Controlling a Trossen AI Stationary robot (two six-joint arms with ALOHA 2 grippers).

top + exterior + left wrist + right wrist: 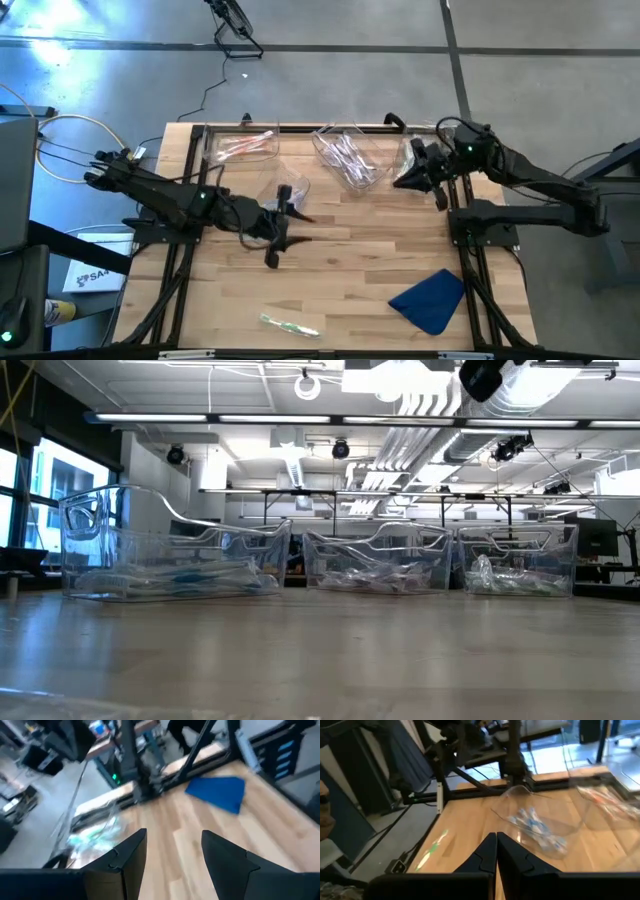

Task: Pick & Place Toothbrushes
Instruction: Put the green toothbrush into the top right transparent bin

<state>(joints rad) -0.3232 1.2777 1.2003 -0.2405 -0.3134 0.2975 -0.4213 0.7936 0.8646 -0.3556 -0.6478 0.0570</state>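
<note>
- The left pincer (277,232) is held over the middle of the wooden worktop (360,250), its two dark fingers (125,860) set well apart with nothing between them.
- Bare wood is seen between those fingers in the left wrist view; the blue cloth (218,791) lies well beyond them, near the worktop's edge.
- A clear bin (95,827) with blue-accented toothbrushes (92,834) blurred inside is seen just beside the left pincer.
- The right pincer (412,178) is held above the far right part of the worktop, its fingers (487,854) pressed together with nothing seen between them.
- Ahead of the right pincer the bin (550,820) beside the left pincer is seen holding whitish brushes with blue accents (535,827).
- One green brush (434,847) lies alone on the wood, well apart from the right pincer; in the high view it is found near the front edge (289,324), well in front of the left pincer.
- Three clear bins are set in a row along the far edge in the high view: one with pink brushes (243,146) behind the left pincer, the middle one with whitish brushes (348,157) between the two pincers, and a third bin (412,155) right under the right pincer.
- In the low view the three bins (375,565) stand side by side; only a dark part of one arm (485,375) shows at the top.
</note>
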